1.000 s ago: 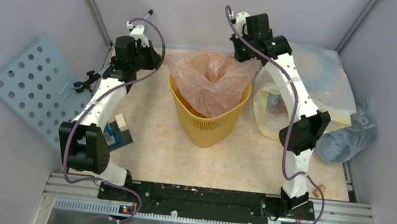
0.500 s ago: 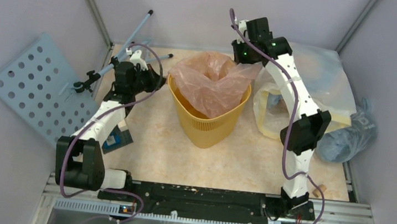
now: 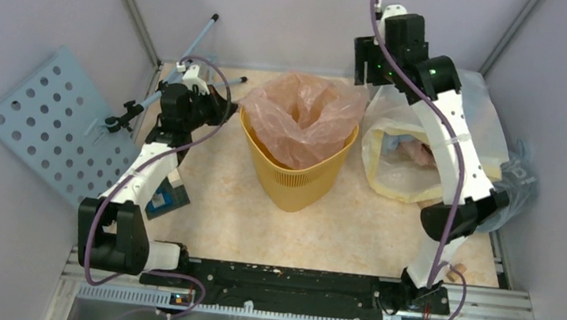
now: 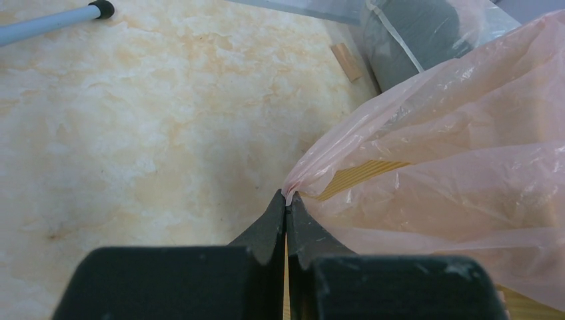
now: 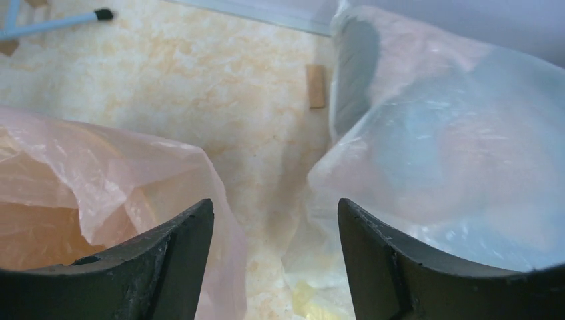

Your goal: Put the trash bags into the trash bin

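Note:
The pale pink trash bag sits in the yellow-orange trash bin at mid-table, its mouth puffed up above the rim. My left gripper is at the bin's left rim, shut on a pinch of the bag's edge. In the left wrist view the bag spreads to the right, with the bin's ribbed wall showing through it. My right gripper hangs open above the bin's back right corner. In its wrist view the gripper holds nothing, and the bag lies loose at the left.
A large whitish-yellow sack lies right of the bin, under the right arm. A grey-blue bag sits beyond it. A perforated blue panel leans at the left wall, with a thin rod nearby. A small box rests by the left arm.
My right gripper has opened, let go of the bag's right edge, and risen toward the back right. The left gripper keeps its pinch and has sunk to the bin's left rim.

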`<state>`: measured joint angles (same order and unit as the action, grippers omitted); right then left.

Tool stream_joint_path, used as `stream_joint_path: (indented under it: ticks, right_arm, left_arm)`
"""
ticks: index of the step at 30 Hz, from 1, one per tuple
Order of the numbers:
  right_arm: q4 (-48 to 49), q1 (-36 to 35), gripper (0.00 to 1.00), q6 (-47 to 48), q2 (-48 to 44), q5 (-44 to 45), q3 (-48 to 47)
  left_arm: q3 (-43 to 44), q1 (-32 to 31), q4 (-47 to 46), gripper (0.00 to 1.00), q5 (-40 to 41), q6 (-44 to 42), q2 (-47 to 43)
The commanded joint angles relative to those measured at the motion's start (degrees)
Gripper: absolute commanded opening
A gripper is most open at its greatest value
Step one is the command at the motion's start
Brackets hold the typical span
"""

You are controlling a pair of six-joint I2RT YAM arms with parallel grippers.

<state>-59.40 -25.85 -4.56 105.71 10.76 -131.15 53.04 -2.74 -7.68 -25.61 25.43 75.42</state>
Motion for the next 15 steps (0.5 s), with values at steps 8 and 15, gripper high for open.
stream_joint_path:
  ticks: [8,15]
  right_arm:
    - [6.00,0.27,0.78,-10.17,-16.82,-6.36,10.89]
    - [9.68,0.25,0.86,-19.10,-20.32,-20.15,20.07]
  left_arm:
    - [1.78,0.40,-1.36,0.00,2.10,-0.75,0.66]
    - [1.46,0.66,-1.19,0.00,2.43,-1.26,0.06]
